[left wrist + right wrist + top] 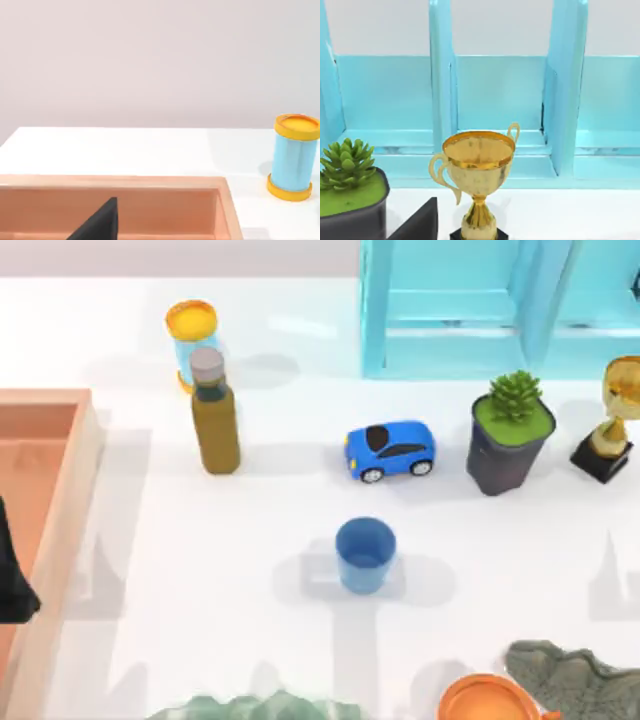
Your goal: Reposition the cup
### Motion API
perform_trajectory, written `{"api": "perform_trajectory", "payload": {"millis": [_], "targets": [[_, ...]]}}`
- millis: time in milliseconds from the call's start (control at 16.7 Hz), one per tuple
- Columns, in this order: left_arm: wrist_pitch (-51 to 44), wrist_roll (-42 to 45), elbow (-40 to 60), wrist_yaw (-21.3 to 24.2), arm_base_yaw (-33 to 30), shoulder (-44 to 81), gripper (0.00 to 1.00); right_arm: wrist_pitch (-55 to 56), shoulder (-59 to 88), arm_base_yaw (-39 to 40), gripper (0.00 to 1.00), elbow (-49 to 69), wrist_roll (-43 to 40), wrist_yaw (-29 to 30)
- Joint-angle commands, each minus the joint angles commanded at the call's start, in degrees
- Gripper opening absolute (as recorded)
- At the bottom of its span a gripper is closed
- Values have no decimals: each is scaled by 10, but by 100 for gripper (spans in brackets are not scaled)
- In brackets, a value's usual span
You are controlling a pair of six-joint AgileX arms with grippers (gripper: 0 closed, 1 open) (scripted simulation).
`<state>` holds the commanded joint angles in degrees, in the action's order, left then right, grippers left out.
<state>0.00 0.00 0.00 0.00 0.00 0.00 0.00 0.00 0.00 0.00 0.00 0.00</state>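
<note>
Left end effector [12, 580] sits over tray [60, 500] (cup [364, 553] mid-table).

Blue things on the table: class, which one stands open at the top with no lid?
The plain blue cup, in front of the blue toy car. Its mouth is open, while the light-blue cylinder at the back left wears an orange-yellow lid.

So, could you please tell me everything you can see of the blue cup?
The cup is small, plain blue and handleless, tapering slightly toward its base, with a smooth matte look. It stands upright, mouth open upward and nothing visible inside, on the white table near the middle, just in front of the blue toy car. Nothing touches it but the table.
</note>
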Motion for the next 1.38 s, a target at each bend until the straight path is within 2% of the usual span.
{"api": "perform_trajectory", "payload": {"millis": [240, 480, 720, 1380], "targets": [[0, 0, 0, 0, 0, 0, 100, -15, 18, 8, 100, 17, 8, 0], [0, 0, 0, 0, 0, 0, 100, -100, 126, 51, 100, 123, 52, 0], [0, 0, 0, 0, 0, 0, 100, -233, 326, 119, 100, 307, 122, 0], [0, 0, 0, 0, 0, 0, 100, -641, 992, 326, 100, 893, 335, 1]]}}
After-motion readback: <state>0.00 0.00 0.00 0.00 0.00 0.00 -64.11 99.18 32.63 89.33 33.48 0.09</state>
